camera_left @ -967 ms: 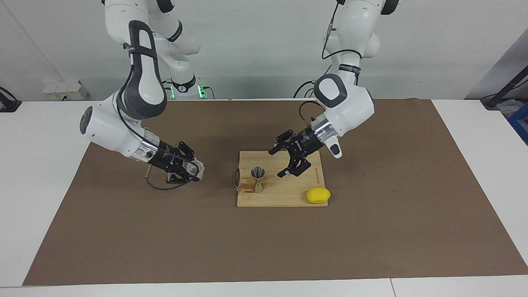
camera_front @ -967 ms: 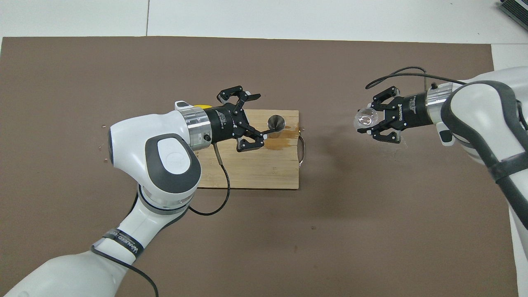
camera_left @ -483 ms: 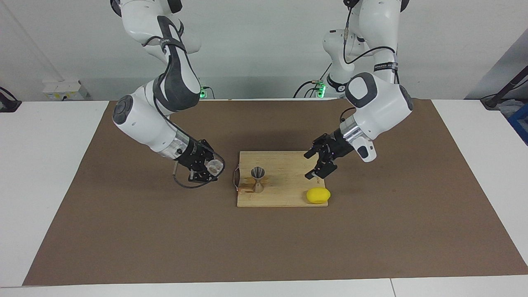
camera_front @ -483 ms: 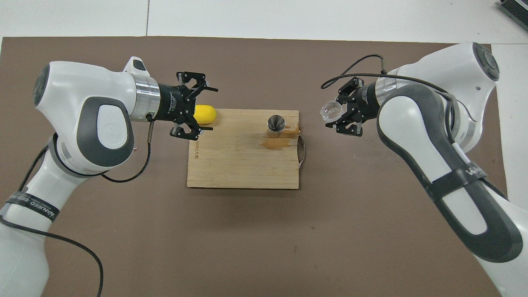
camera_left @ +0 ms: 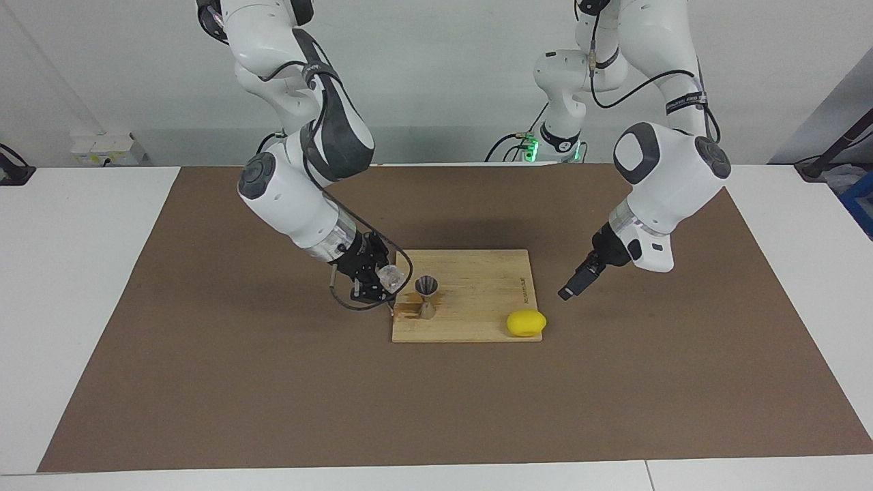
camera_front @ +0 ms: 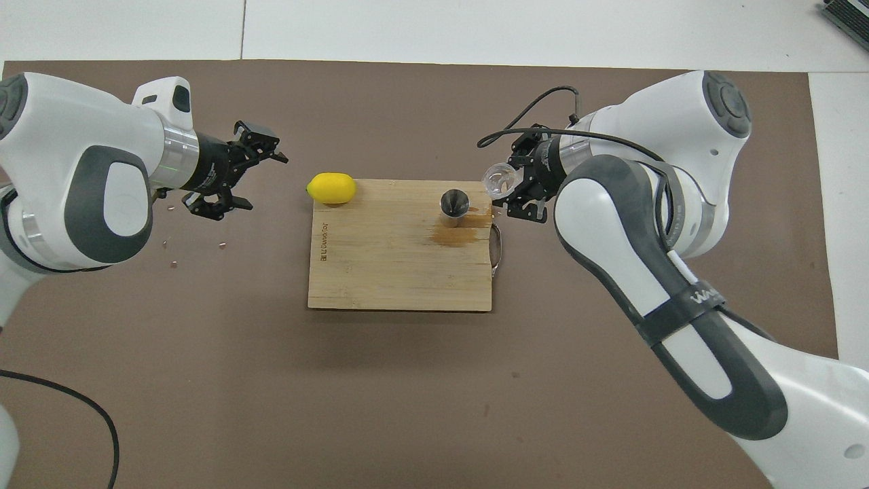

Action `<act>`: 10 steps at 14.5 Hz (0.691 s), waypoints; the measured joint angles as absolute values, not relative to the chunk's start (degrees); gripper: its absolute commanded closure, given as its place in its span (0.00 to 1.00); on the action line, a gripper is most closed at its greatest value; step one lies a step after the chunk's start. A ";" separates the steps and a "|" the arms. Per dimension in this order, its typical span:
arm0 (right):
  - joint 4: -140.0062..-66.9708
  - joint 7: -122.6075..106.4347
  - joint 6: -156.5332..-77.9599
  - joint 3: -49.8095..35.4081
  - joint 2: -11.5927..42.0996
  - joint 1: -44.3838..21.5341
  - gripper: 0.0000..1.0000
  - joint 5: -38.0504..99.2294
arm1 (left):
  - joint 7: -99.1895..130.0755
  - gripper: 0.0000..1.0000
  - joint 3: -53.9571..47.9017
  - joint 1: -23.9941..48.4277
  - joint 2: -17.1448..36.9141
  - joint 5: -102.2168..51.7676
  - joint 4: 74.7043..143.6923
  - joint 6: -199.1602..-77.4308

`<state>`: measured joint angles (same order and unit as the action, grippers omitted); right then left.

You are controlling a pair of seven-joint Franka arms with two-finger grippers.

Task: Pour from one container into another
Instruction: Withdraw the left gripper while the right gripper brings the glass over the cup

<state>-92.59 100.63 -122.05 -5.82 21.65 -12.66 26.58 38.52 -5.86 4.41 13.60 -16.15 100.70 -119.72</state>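
My right gripper [camera_left: 387, 279] [camera_front: 510, 189] is shut on the clear glass cup [camera_left: 391, 274] [camera_front: 500, 180]. It holds the cup roughly upright in the air, over the edge of the wooden board [camera_left: 477, 273] [camera_front: 400, 272] toward the right arm's end. The cup's mouth faces up, and the silver jigger [camera_left: 427, 295] [camera_front: 453, 204] stands upright on the board a short gap away. My left gripper [camera_left: 571, 289] [camera_front: 263, 180] hangs open and empty over the brown mat, off the board toward the left arm's end.
A yellow lemon [camera_left: 526, 322] [camera_front: 330, 188] lies at the board's corner toward the left arm's end. A wet stain [camera_front: 456, 236] marks the board beside the jigger. A metal handle [camera_front: 497, 248] sticks out from the board's edge under the right gripper.
The right gripper carried the glass cup in toward the board and now holds it just beside the jigger. The left gripper drew back off the board, past the lemon.
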 measured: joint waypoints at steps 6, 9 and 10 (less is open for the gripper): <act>-92.08 100.85 -122.41 -5.81 22.35 -14.89 1.00 20.44 | 3.93 0.00 -5.14 0.23 10.12 -1.41 100.57 -109.05; -91.92 100.85 -122.41 -5.81 23.09 -16.31 1.00 18.00 | -3.19 0.00 -5.01 -0.47 7.33 0.57 100.45 -105.05; -91.59 100.85 -122.41 -5.81 23.54 -16.81 1.00 16.73 | -3.80 0.00 -4.99 -0.70 5.84 0.66 100.37 -104.02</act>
